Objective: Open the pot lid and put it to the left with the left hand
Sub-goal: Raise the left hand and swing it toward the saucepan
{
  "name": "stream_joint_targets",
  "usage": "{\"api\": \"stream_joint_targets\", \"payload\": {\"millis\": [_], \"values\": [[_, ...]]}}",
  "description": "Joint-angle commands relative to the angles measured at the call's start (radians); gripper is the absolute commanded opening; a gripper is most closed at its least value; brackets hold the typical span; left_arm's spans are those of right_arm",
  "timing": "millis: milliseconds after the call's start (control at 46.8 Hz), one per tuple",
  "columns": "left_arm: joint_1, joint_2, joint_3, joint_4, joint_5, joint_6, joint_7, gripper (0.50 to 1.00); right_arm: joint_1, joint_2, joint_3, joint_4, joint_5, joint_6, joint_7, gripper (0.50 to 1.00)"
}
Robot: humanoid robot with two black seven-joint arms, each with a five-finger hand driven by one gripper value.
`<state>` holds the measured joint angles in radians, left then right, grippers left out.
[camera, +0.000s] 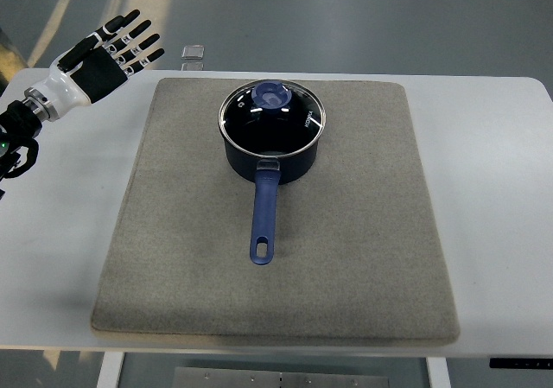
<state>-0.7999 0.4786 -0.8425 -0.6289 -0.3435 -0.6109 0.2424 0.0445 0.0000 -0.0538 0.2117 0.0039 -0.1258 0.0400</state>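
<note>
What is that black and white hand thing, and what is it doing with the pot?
That is a robot's left hand, at the top left, with its fingers spread and holding nothing. The one camera looks down from the robot's side. A white table carries a grey mat. On the mat sits a dark blue pot with a long handle pointing toward the camera. A glass lid with a blue knob is on the pot. The hand is not touching it. The other hand is out of view.

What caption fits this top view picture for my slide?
Left robot hand open, apart from blue pot, glass lid still on, grey mat.
</note>
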Motion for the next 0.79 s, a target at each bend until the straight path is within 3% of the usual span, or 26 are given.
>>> {"api": "stream_joint_targets", "payload": {"millis": [0, 641, 705, 769], "values": [[0.001, 0.000, -0.001, 0.000, 0.000, 0.000, 0.000, 0.996, 0.000, 0.000, 0.000, 0.000, -0.001, 0.000, 0.000, 0.915], [-0.051, 0.002, 0.025, 0.005, 0.060, 0.000, -0.003, 0.996, 0.000, 0.000, 0.000, -0.002, -0.001, 0.000, 0.000, 0.915], [-0.065, 0.002, 0.028, 0.000, 0.139, 0.000, -0.026, 0.996, 0.000, 0.000, -0.001, 0.000, -0.001, 0.000, 0.000, 0.915], [-0.070, 0.002, 0.026, 0.000, 0.240, 0.000, -0.089, 0.996, 0.000, 0.000, 0.000, 0.000, -0.001, 0.000, 0.000, 0.915]]}}
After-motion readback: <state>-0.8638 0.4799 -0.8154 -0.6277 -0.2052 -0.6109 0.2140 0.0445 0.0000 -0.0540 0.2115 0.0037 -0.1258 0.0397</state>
